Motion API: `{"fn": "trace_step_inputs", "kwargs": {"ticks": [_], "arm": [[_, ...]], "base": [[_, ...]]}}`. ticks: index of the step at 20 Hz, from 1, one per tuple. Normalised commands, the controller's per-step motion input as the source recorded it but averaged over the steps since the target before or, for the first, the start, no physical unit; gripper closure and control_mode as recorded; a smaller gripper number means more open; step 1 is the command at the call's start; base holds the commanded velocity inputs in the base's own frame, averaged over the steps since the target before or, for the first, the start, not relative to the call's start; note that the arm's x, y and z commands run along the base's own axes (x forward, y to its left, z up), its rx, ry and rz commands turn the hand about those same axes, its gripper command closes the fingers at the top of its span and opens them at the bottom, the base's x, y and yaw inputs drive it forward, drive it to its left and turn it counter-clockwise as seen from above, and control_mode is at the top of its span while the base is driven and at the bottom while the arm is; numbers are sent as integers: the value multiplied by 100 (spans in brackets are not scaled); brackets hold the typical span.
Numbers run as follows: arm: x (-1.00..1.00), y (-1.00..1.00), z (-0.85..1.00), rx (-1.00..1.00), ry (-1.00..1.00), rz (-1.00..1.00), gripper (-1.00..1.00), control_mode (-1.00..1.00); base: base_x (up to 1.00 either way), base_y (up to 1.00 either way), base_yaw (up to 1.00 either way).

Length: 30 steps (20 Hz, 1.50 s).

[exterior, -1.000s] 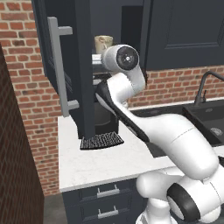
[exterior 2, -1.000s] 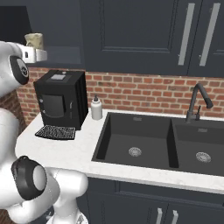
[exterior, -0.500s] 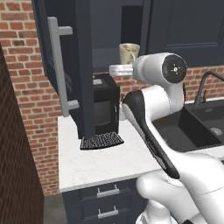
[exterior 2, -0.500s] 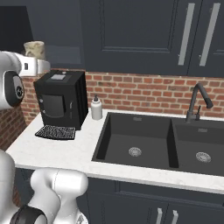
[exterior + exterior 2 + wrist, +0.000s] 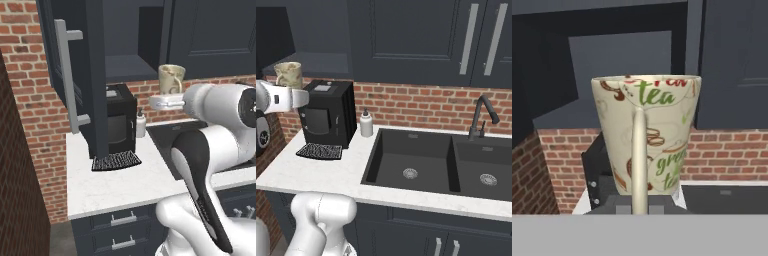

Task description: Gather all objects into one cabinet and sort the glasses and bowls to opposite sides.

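Note:
My gripper (image 5: 167, 102) is shut on a beige patterned mug (image 5: 171, 79) with "tea" lettering, held upright in the air to the right of the open navy cabinet (image 5: 131, 67). In the hand view the mug (image 5: 646, 135) stands close in front, its handle running down between the fingers. From the right base view, the mug (image 5: 289, 75) sits on top of my gripper (image 5: 295, 98), just below and in front of the cabinet shelf (image 5: 321, 62). The cabinet door (image 5: 75, 75), with its long grey bar handle, stands open to the left.
A black coffee machine (image 5: 120, 122) with a grated drip mat (image 5: 116, 161) stands under the cabinet. A white soap bottle (image 5: 366, 123) is beside it. The dark double sink (image 5: 421, 165) and faucet (image 5: 482, 117) lie to the right. Closed wall cabinets (image 5: 421, 40) hang above.
The arm has swung right and down with the mug, carrying it from in front of the cabinet shelf out into the open air over the counter.

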Motion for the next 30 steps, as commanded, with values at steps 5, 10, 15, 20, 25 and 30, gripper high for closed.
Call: {"fn": "trace_step_inputs", "kwargs": {"ticks": [5, 10, 15, 20, 25, 30], "arm": [[-64, -9, -2, 0, 7, 0, 100, -100], [-58, -38, -1, 0, 1, 1, 100, -100], [-29, -50, -2, 0, 0, 4, 100, -100], [0, -13, -12, 0, 0, 0, 100, -100], [0, -8, -11, 0, 0, -7, 100, -100], [0, -25, -4, 0, 0, -15, 100, -100]], "base": [[0, 0, 0], [0, 0, 0], [0, 0, 0], [0, 0, 0], [0, 0, 0], [0, 0, 0]]}}
